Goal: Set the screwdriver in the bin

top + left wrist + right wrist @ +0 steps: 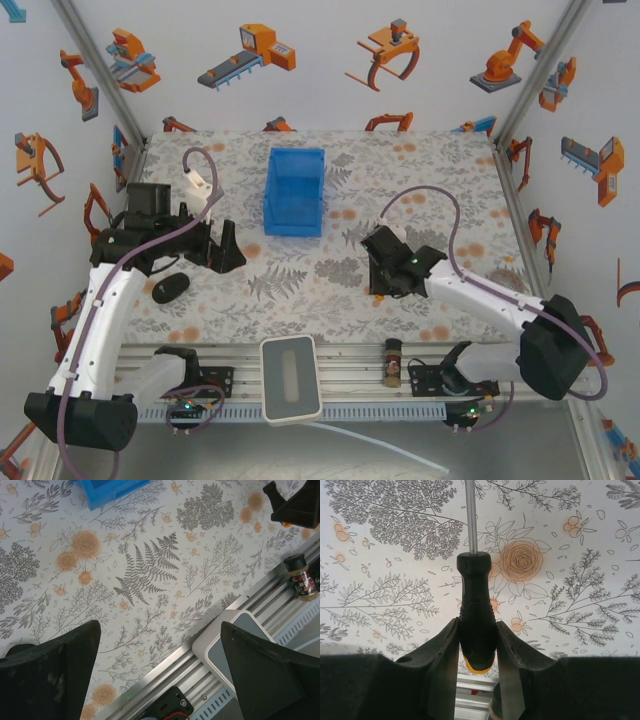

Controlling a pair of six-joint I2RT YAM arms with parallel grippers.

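the right pincer is clenched on the handle of the screwdriver, whose shaft points straight ahead to the wrist frame's top, while the bin stands on the tabletop, up-left of it in the overhead frame.

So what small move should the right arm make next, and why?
Probably lift the right gripper and start moving it toward the bin. It is shut on the handle of the screwdriver, and in the top view the bin sits apart from it, farther back and to its left.
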